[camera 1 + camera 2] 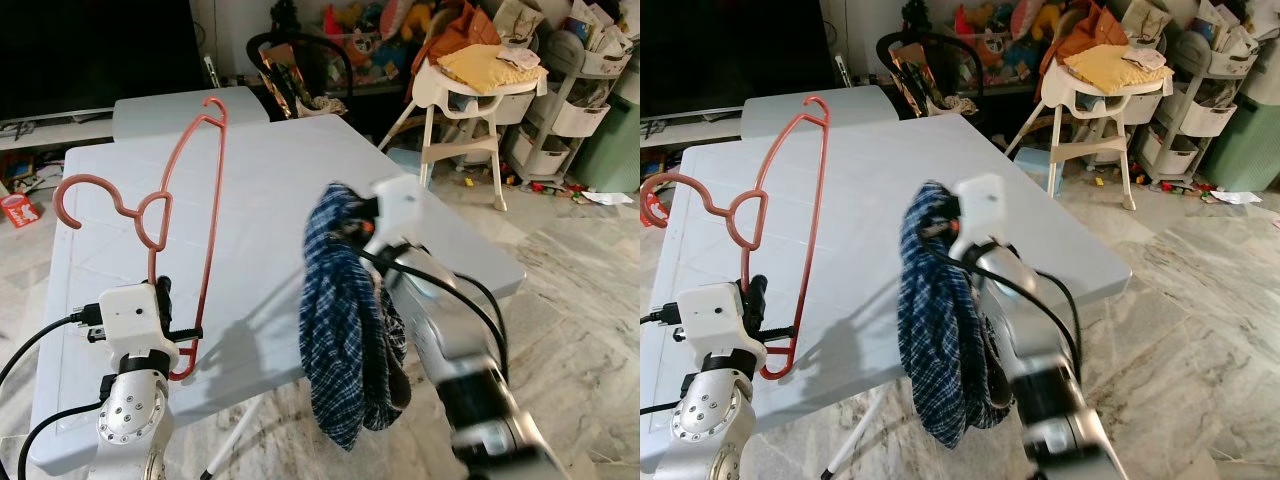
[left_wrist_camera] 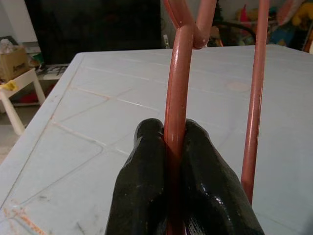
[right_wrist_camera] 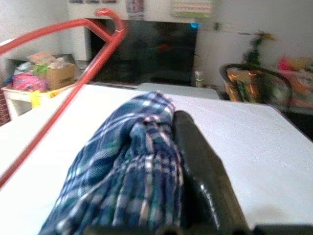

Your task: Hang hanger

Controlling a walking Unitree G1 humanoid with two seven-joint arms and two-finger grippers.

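Two silver metal arms ended in white box-shaped wrist housings. Black cables looped from each housing. The left arm's round silver joint showed small screws. The left gripper (image 2: 178, 196) had glossy black, rounded fingers (image 2: 142, 191).

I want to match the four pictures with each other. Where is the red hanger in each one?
Left eye view: hanger upright at left, over the table.
Right eye view: hanger at left, held by the left gripper.
Left wrist view: its bar between the black fingers.
Right wrist view: upper left, beside the checked cloth.
Shared landmark: the table.
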